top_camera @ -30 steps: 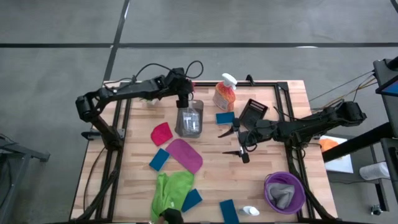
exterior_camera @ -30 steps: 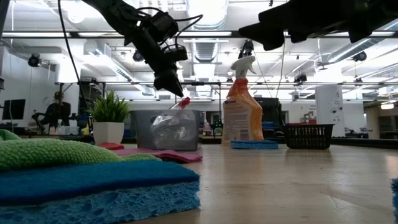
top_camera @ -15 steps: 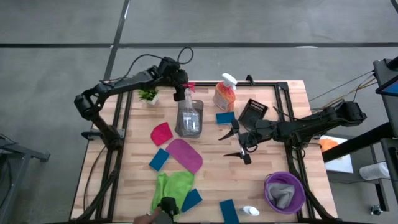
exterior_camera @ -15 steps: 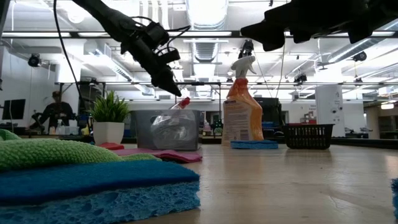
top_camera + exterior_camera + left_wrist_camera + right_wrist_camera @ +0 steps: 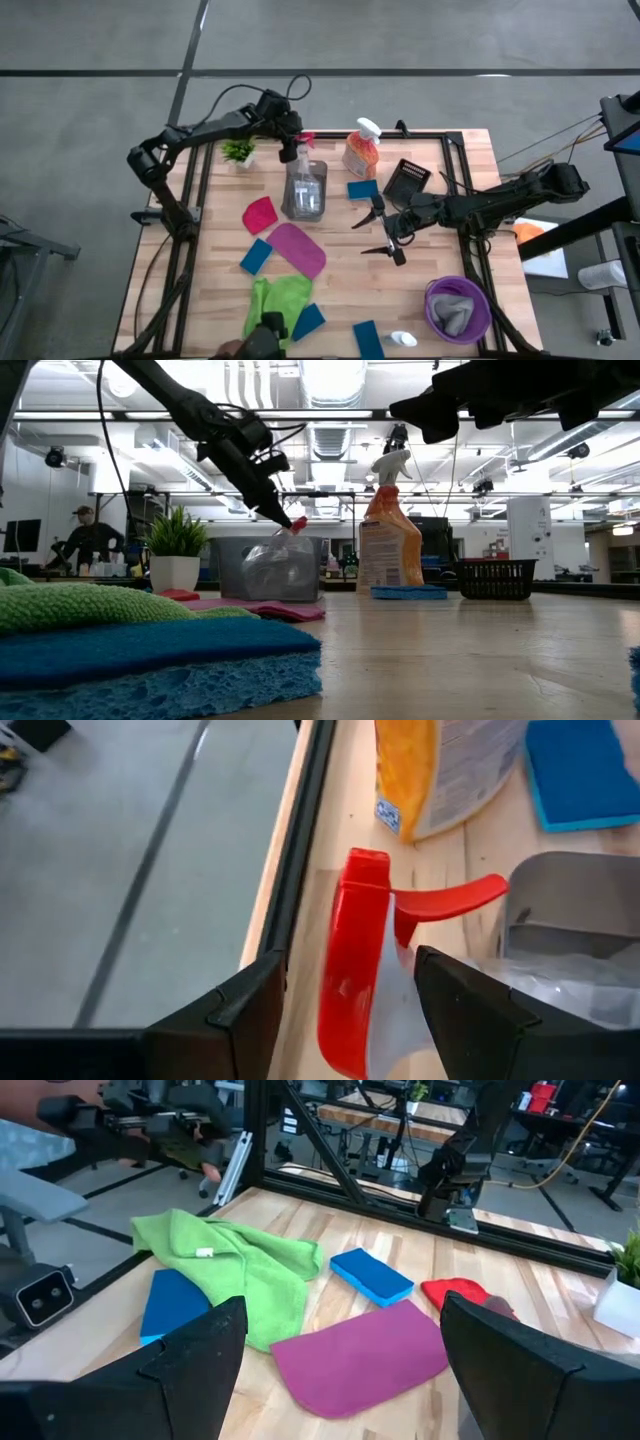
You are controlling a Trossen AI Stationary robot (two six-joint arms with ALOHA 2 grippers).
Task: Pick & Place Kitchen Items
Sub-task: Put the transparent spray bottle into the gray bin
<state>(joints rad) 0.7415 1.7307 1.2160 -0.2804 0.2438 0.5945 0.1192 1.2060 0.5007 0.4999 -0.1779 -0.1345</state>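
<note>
Your left gripper stands above the far end of the grey bin, jaws apart around the red-topped bottle lying in that bin. Your right gripper waits beside the bin, jaws wide and empty.

pale wood-plank surface, black frame. orange spray bottle, white trigger. red-topped bottle, clear body, in clear grey bin. blue sponges. green cloth, magenta cloth, red cloth. purple bowl holding grey cloth. black basket. green plant, white pot. dark left hand; dark right hand.
</note>
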